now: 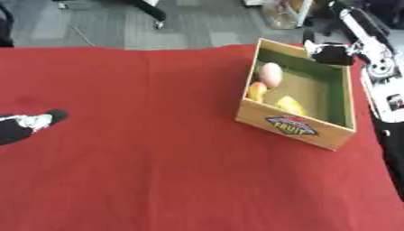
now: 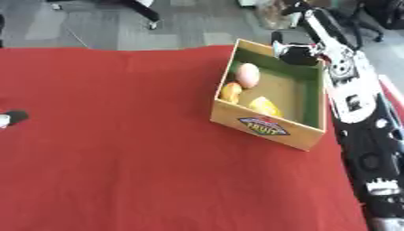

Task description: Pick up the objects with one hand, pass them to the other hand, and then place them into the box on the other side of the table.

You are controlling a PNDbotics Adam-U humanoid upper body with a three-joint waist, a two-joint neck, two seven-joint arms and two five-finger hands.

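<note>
So the objects are all sitting in the box (image 1: 341,102) right now: a pale pink egg-shaped one (image 1: 271,74) leaning near the far left wall, an orange-ish one (image 1: 256,90) just beside it against that same wall, and a yellow one (image 1: 290,105) lying closer to the front. The first two look like they're touching, the yellow one is a bit apart. The box itself is wooden with a green lining and a fruit label on the front, sitting on the right side of the red tablecloth (image 1: 142,149).

The right hand (image 2: 293,53) is hanging over the far right corner of the box, right at the rim. It's a dark blob from this angle, but the fingers are spread and it isn't carrying anything. The left hand (image 1: 38,120) is poking in at the left edge, well away from the box; only the tip is showing, so I honestly can't tell whether its fingers are spread or curled, or whether it's carrying anything.

Progress-wise, I'd say it's looking mostly done. I'm not seeing anything else lying on the cloth, so three things are in and nothing obvious is waiting to be picked up.
</note>
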